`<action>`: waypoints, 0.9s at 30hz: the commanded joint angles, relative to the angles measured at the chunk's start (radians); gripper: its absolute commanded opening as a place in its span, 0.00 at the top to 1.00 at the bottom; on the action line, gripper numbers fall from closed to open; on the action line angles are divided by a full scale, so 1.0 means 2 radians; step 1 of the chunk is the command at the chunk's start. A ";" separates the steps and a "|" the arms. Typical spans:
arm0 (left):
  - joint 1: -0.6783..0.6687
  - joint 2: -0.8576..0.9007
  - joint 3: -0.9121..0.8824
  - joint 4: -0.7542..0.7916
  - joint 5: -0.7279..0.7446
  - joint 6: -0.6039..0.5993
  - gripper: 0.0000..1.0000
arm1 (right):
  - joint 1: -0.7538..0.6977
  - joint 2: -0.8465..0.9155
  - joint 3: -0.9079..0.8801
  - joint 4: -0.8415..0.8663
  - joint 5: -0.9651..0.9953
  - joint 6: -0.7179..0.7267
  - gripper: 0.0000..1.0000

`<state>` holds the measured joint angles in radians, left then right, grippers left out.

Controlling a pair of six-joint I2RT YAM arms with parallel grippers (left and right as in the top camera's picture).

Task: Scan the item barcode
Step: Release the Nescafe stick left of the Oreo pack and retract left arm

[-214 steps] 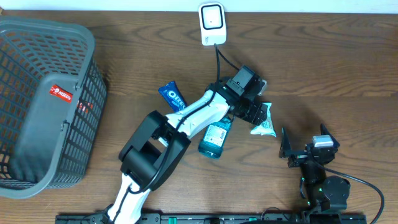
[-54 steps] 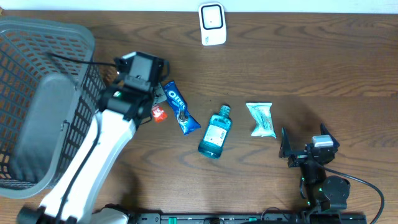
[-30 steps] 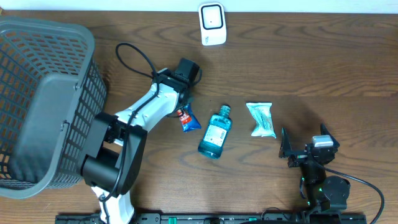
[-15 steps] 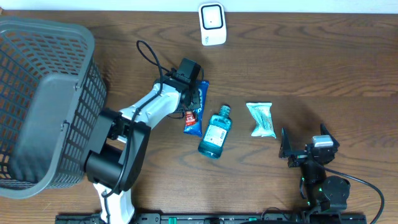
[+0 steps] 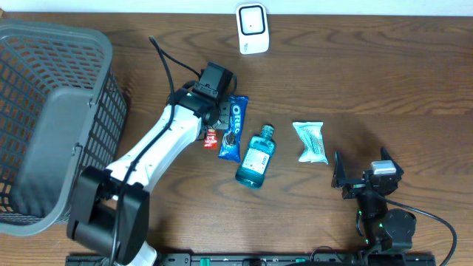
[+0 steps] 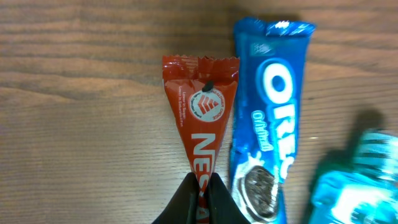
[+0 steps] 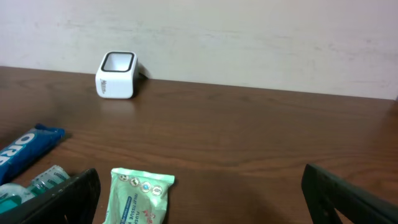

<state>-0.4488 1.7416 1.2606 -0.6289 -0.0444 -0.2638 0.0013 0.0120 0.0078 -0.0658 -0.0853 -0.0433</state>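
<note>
My left gripper (image 6: pixel 200 188) is pinched tight on the narrow end of one red snack packet (image 6: pixel 203 118), which is held up above the wooden table (image 5: pixel 384 74) about midway between the far and near edges and left of the middle. One blue Oreo pack (image 6: pixel 271 106) lies just beside the red packet on its right. One blue mouthwash bottle (image 5: pixel 256 159) lies on its side next to the Oreo pack, toward the near edge. One pale green packet (image 5: pixel 311 140) lies apart from the bottle, further toward the right edge. That makes four items in all.

One white scanner (image 5: pixel 252 28) stands at the far edge, near its middle, well apart from the packet I hold. One grey mesh basket (image 5: pixel 111 81) sits in the far left corner.

My right gripper (image 7: pixel 199 202) rests near the near edge toward the right corner, its jaws spread wide with nothing between them, facing the pale green packet and the scanner.
</note>
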 commanded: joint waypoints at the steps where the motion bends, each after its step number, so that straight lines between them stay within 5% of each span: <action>1: -0.001 0.032 -0.002 -0.001 -0.018 0.014 0.93 | 0.003 -0.003 -0.001 -0.001 0.002 0.006 0.01; 6: 0.000 0.070 -0.005 0.008 -0.018 0.010 0.92 | 0.003 -0.003 -0.001 -0.001 0.002 0.006 0.01; 10: 0.001 0.076 -0.006 0.008 -0.027 0.010 0.56 | 0.003 -0.003 -0.001 -0.001 0.003 0.006 0.01; 12: 0.001 0.075 -0.006 0.008 -0.046 0.010 0.04 | 0.003 -0.003 -0.001 -0.001 0.003 0.006 0.01; 27: 0.068 -0.101 0.144 -0.142 -0.070 0.016 0.02 | 0.003 -0.003 -0.001 -0.001 0.002 0.006 0.01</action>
<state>-0.3565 1.6741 1.4372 -0.8707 -0.1616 -0.2417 0.0013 0.0120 0.0078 -0.0658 -0.0853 -0.0433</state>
